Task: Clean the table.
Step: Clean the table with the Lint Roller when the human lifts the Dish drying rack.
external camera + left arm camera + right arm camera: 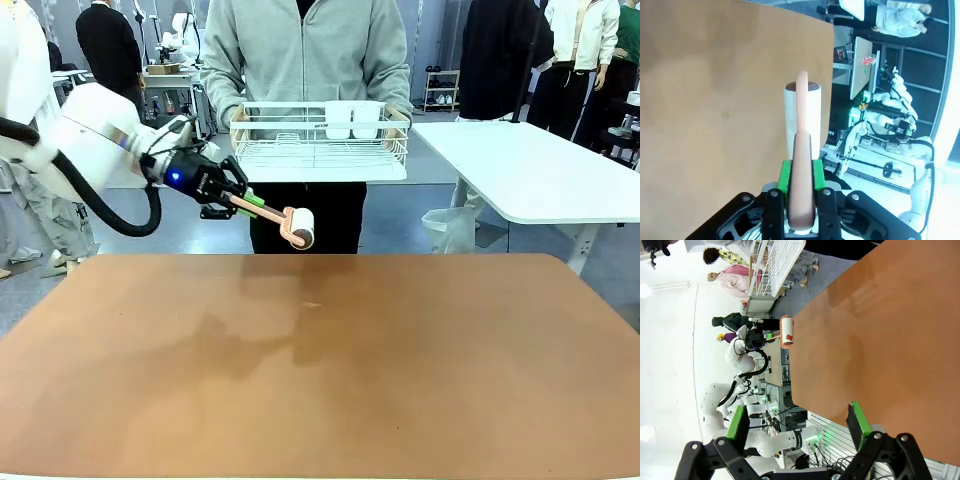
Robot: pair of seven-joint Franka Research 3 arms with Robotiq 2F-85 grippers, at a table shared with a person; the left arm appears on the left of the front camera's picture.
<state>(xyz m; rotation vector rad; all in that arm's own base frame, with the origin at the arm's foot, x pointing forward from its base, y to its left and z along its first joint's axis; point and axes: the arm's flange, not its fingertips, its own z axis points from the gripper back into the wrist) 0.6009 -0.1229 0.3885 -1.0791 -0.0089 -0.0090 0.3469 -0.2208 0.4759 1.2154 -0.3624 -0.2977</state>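
Front view, from 9 o'clock across to 3 o'clock:
- Left gripper [236, 202] sat at 10 o'clock in the frame, on the white arm that entered from the left.
- Its fingers were clamped on the pink handle of a lint roller [296, 226]. The handle slanted toward 4 o'clock and the white roll was at the low end.
- The roll hung near the far edge of the reddish-brown tabletop [320, 380] and looked apart from it. The tabletop spanned the lower half of the frame, from 8 o'clock to 4 o'clock.
- At 12 o'clock a person in a grey hooded top held a white wire dish rack [300, 152] by both ends, level and clear above the tabletop.
- Two white cups [352, 118] stood in the rack's right part.
- A white-topped table [540, 175] stood at 2 o'clock.

Left wrist view added the grip detail:
- Both green pads of the left gripper [801, 186] pressed flat on the handle's sides.
- The lint roller [802, 116] pointed to 12 o'clock, its roll over the tabletop [715, 100] close to that edge.

Right wrist view added the other arm:
- The right gripper [798, 423] was at 6 o'clock. Its fingers [737, 423] were spread wide with nothing between them, above the near edge of the tabletop [880, 330].
- It also showed the lint roller [787, 332] at 11 o'clock, just off the tabletop's far edge, with a red patch on the roll.
- The dish rack [781, 260] was at 12 o'clock.

Writing:
- A small dark tag on the rack's front rail in the front view was too small to read.
- The red patch on the roll showed no legible print.
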